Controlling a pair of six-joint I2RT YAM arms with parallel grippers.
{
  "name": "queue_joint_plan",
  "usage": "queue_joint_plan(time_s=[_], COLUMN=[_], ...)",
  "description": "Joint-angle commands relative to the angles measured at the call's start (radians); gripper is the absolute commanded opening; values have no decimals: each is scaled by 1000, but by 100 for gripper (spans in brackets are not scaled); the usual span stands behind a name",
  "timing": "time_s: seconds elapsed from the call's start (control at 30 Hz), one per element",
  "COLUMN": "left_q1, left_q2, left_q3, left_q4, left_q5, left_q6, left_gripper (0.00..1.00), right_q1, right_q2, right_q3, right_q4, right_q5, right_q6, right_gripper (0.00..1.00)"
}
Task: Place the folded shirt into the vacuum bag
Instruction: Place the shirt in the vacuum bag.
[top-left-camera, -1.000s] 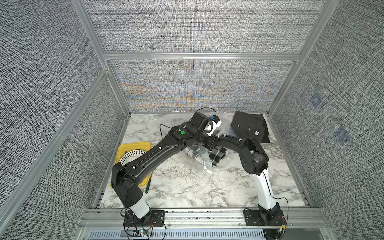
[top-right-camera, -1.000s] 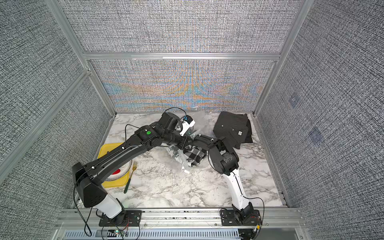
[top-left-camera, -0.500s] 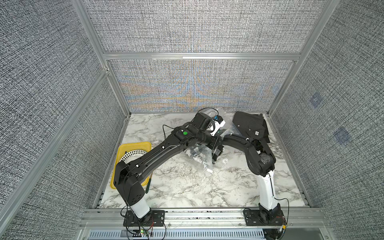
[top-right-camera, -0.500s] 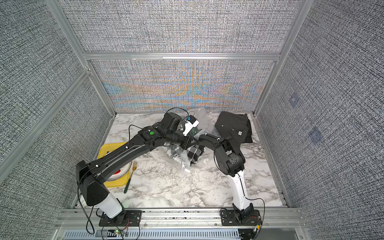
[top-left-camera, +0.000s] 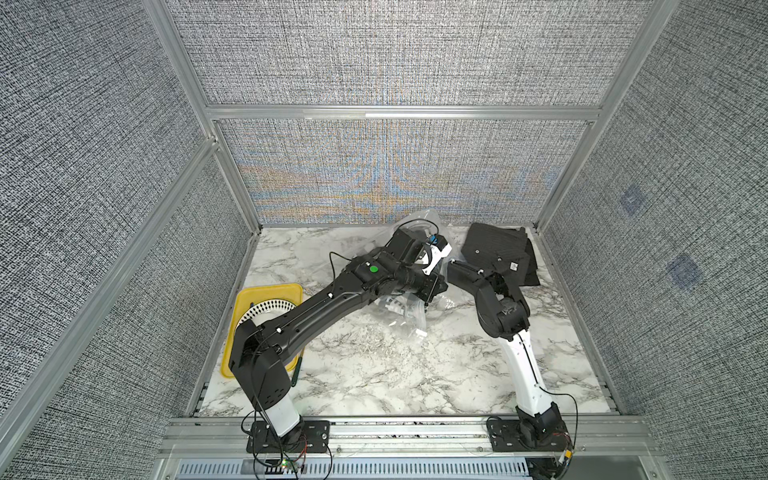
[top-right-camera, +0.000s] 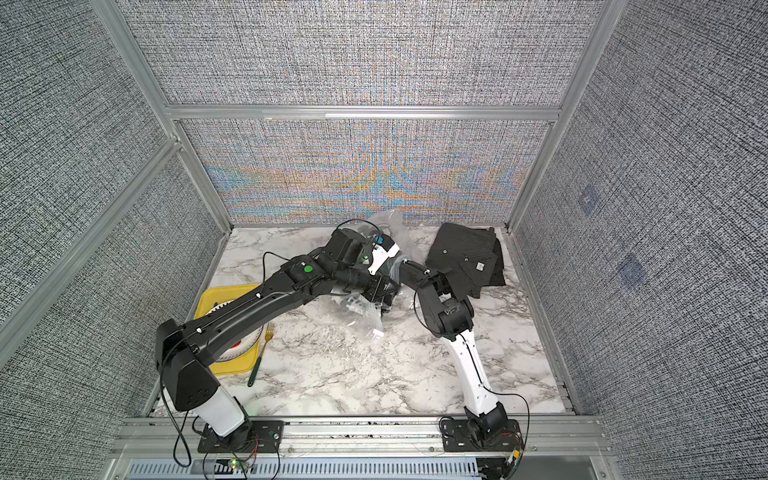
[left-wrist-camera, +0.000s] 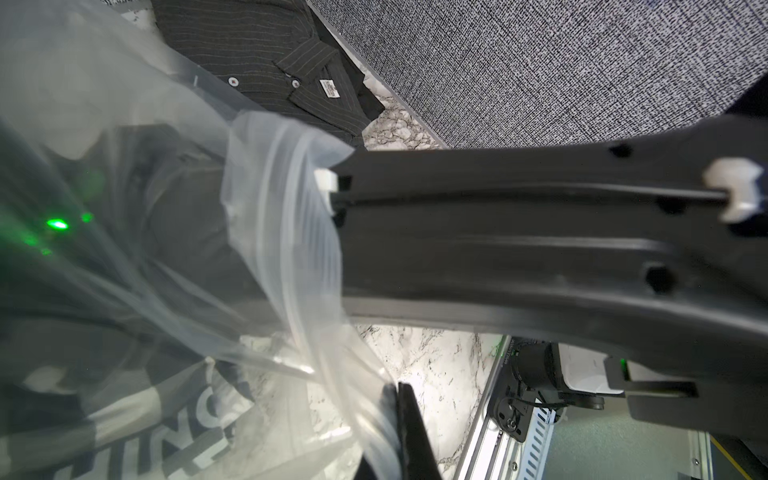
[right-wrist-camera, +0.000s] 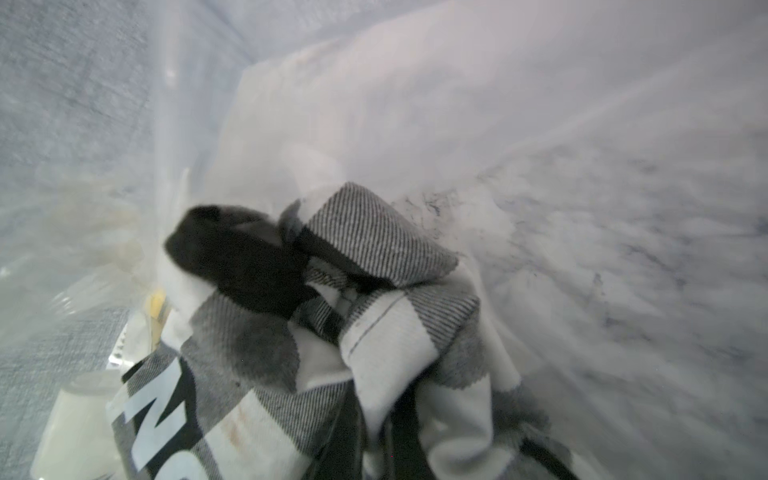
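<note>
Inside vacuum bag (right-wrist-camera: 457, 83), right claw (right-wrist-camera: 286, 270) clamps shirt (right-wrist-camera: 395, 340); left claw (left-wrist-camera: 399, 415) pinches rim

In both top views, the vacuum bag (top-left-camera: 409, 324) and the left arm (top-left-camera: 316, 309) hide the right arm tip from us. In the right wrist view, we see the table (right-wrist-camera: 623, 257) blurred and the folded shirt (right-wrist-camera: 374, 353) cut off.
</note>
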Motion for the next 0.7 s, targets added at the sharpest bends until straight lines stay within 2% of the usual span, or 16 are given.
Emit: queue_joint_plan(time_s=[0.0,0.23,0.3,0.4,0.47,0.6,0.67], left_q1=[-14,-16,-14,-8,3,24,37], left_q2=[4,3,7,12,23,43,51], left_q3=[-4,-18,-14,7,32,65,81], left_q4=[-13,-12,-38,-84,-118,-130,-130], left_q5=[114,86,22,-111,-198,-390,-441], left_q6=[-8,-13,-7,1,6,-7,-9], left_gripper=[0,0,0,0,0,0,0], right_q1=[-9,-29,-24,-14,-5,15,32], right_q2=[20,19,14,-8,-41,-116,-149], right_q3=[23,-42,-40,-61,-113,-241,-302], right_q4=[5,182,171,115,95,82,80], right_q5=[7,-102,-108,-97,-69,-3,42], right_q6=[99,252,242,175,124,38,1], right_gripper=[0,0,7,30,37,46,54])
